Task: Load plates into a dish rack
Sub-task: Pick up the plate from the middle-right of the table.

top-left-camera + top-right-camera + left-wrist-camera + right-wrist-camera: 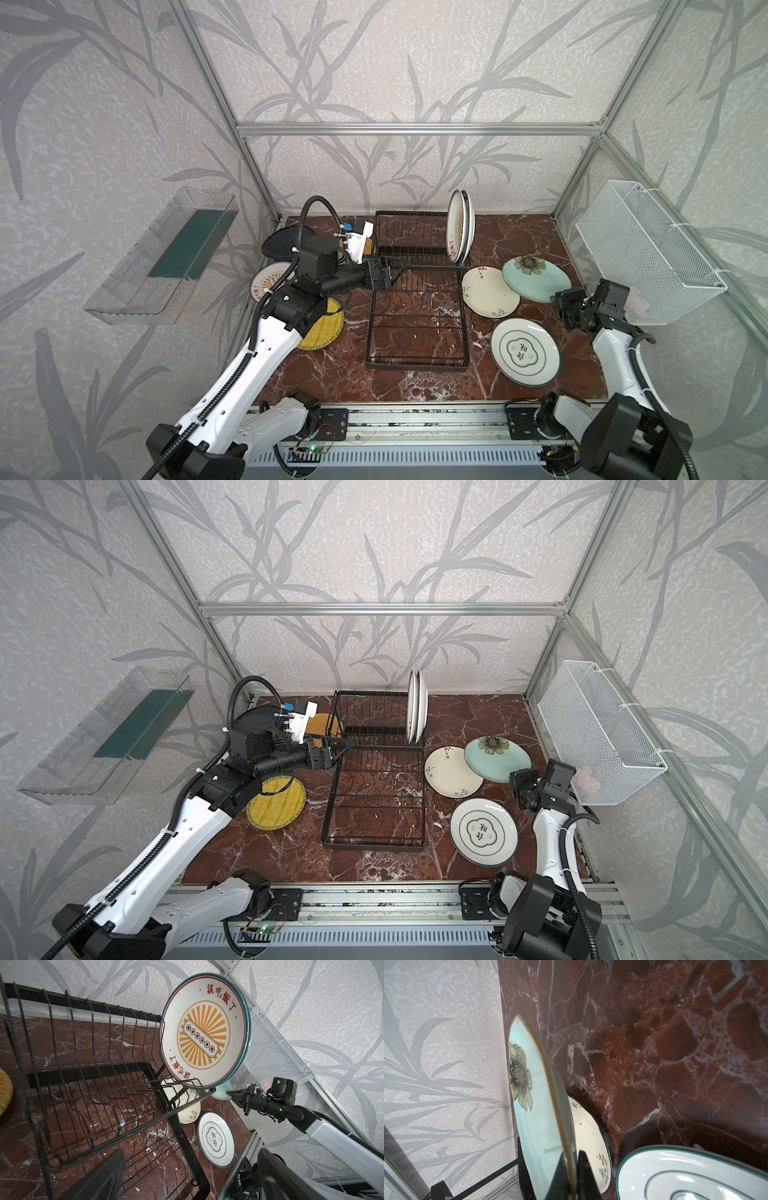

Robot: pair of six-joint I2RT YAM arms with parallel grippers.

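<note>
The black wire dish rack lies mid-table, with two plates standing upright at the right end of its raised section; the nearer one is the sunburst plate. My right gripper is shut on the rim of the pale teal plate, which leans on the cream floral plate. A green-emblem plate lies flat nearby. My left gripper hangs open and empty at the rack's left edge. On the left lie a black plate, a yellow woven plate and an orange woven plate.
A clear plastic bin hangs on the left wall and a white mesh basket on the right wall, just behind my right wrist. Another sunburst plate lies partly under my left arm. A metal rail runs along the front.
</note>
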